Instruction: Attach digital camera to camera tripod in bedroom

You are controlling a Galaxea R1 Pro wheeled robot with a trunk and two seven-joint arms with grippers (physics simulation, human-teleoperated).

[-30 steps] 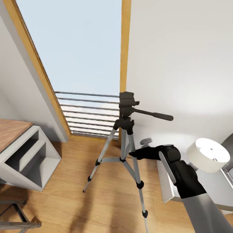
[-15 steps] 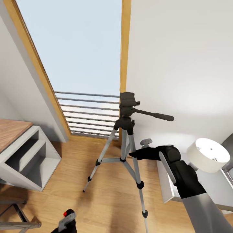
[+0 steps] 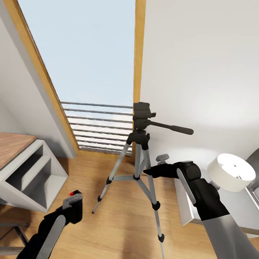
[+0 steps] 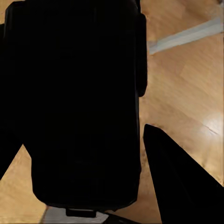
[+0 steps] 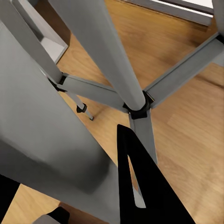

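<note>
While the left gripper [image 3: 73,208] is clamping the digital camera [image 3: 73,205] low over the floor [image 3: 118,223], the mount it needs, the black head [image 3: 142,117] of the camera tripod [image 3: 138,158], is sitting well above and to the right of it. The tripod is standing upright by the window [image 3: 90,72], its pan handle [image 3: 172,127] pointing right. The left arm is carrying the load, so the lift looks like up and right. The right gripper [image 3: 149,171] is closed around a tripod leg [image 5: 60,121], bracing it. The spread legs are lying between camera and head; the white shelf unit [image 3: 32,176] is sitting off to the left.
</note>
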